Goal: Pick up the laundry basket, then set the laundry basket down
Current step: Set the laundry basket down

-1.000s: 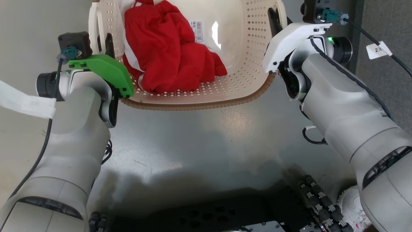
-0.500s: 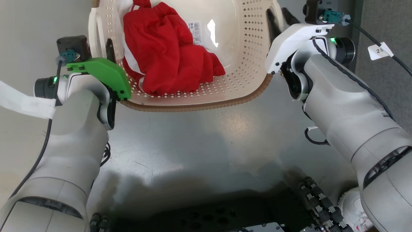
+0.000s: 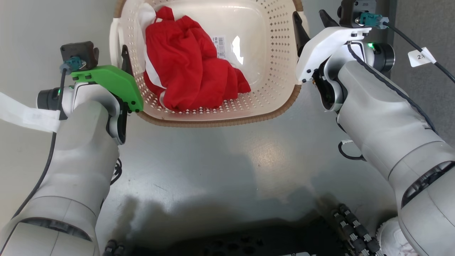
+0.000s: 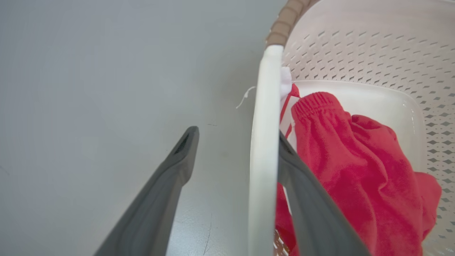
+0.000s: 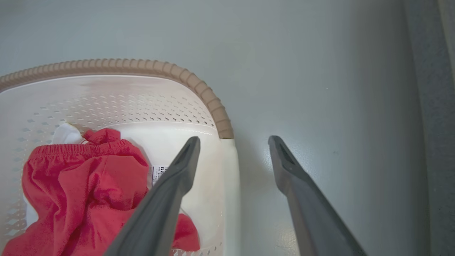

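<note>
Both spread, neither pinching: left end effector and right end effector. Left one astride white left handle of basket: inner finger inside basket, close against handle, touching or not unclear; outer finger outside at 9 o'clock of handle, clear gap. Right one astride right handle: one finger inside over basket bottom, other outside over grey floor, gap either side of handle. Basket at 12 o'clock in head view, between the two arms, brown rim trim toward 6 o'clock. Resting on floor or just off it: cannot tell. Red garment bunched inside, in 9 o'clock half of basket, white cloth bit at its 11 o'clock corner. Barcode label on basket bottom, just at 3 o'clock of garment. Green mount on left wrist at 9 o'clock, white mount on right wrist at 2 o'clock. Tagged cable at 2 o'clock near frame edge.
</note>
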